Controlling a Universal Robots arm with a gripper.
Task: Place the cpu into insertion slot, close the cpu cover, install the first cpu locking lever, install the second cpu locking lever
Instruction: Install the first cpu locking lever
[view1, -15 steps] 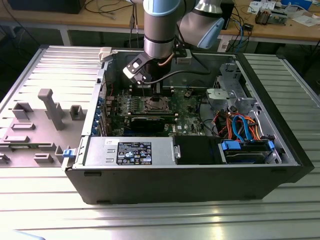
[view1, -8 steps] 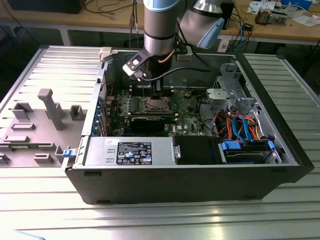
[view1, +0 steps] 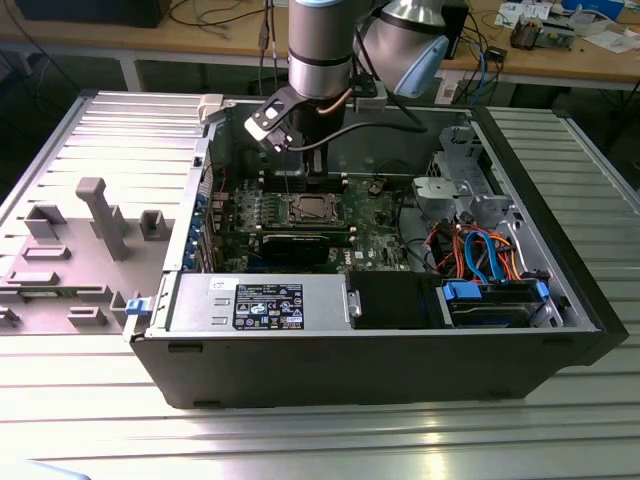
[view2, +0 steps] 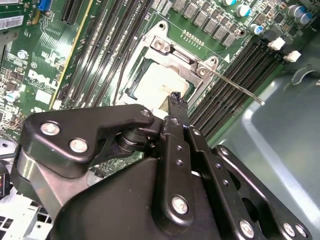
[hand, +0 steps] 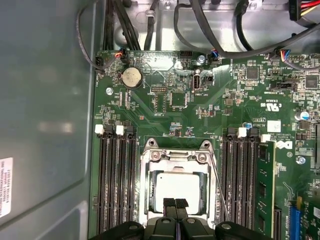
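Two memory-slot banks (hand: 116, 180) flank the cpu (hand: 181, 186) beneath the hand (hand: 175, 202).

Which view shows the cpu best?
The first wrist view: the cpu faces the camera squarely, one edge behind the gripper. The second wrist view shows it slanted and partly covered by the gripper; the exterior view shows it from afar.

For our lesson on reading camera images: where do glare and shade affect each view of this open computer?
In the second wrist view, glare bleaches the cpu top almost white; in the first wrist view the cpu is evenly lit, with soft reflections on the grey case wall; in the exterior view the ribbed table shows bright streaks while the circuit board lies in dimmer light.
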